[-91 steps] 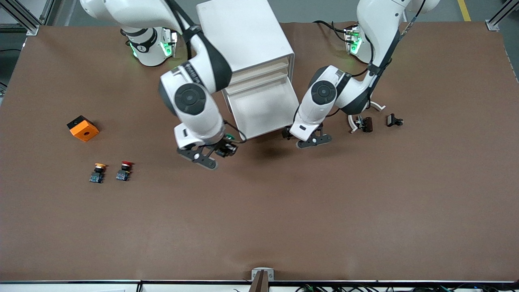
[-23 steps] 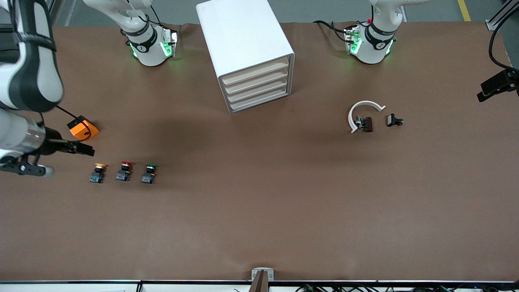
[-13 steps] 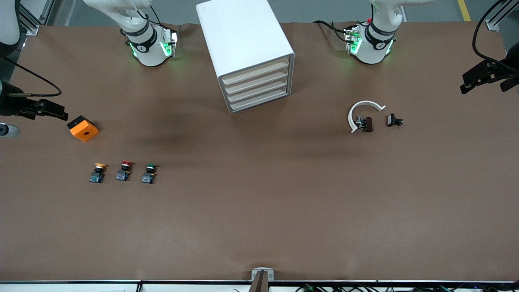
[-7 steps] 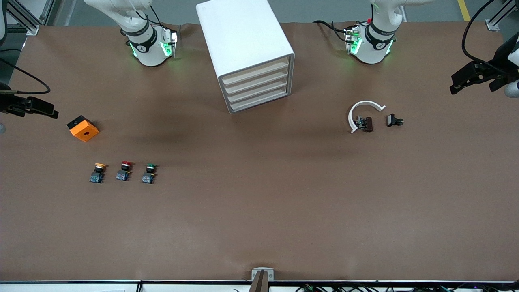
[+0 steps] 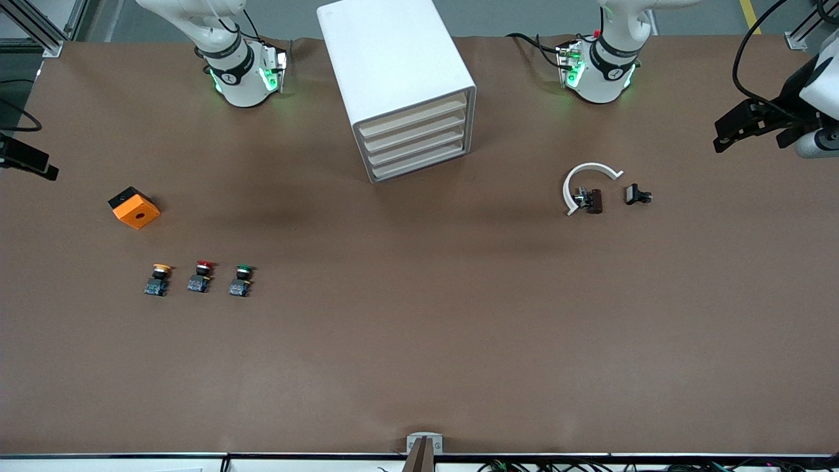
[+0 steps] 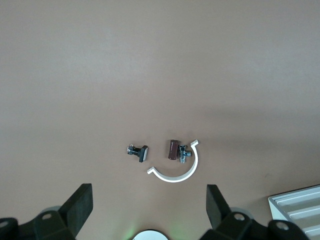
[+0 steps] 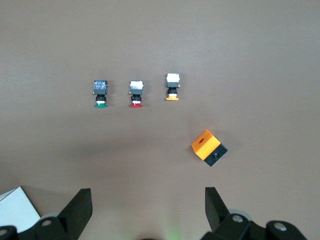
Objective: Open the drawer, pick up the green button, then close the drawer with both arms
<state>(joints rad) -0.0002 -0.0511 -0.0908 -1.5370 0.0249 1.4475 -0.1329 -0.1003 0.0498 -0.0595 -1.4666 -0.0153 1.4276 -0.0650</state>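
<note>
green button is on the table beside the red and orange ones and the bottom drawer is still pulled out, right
Not quite. The green button does sit on the table in a row with the red button and orange button, but the front view shows the bottom drawer shut, flush with the others.

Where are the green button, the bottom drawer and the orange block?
green button (image 5: 244,269), front view, on its round cap.
bottom drawer (image 5: 423,168), front view, on its cream front.
orange block (image 5: 136,210), front view, on its top face.

A brown table (image 5: 459,341) fills the view. Grey floor (image 5: 511,16) shows along its top edge, with a yellow line (image 5: 750,16) and aluminium frame posts (image 5: 803,29) at the corners.
</note>
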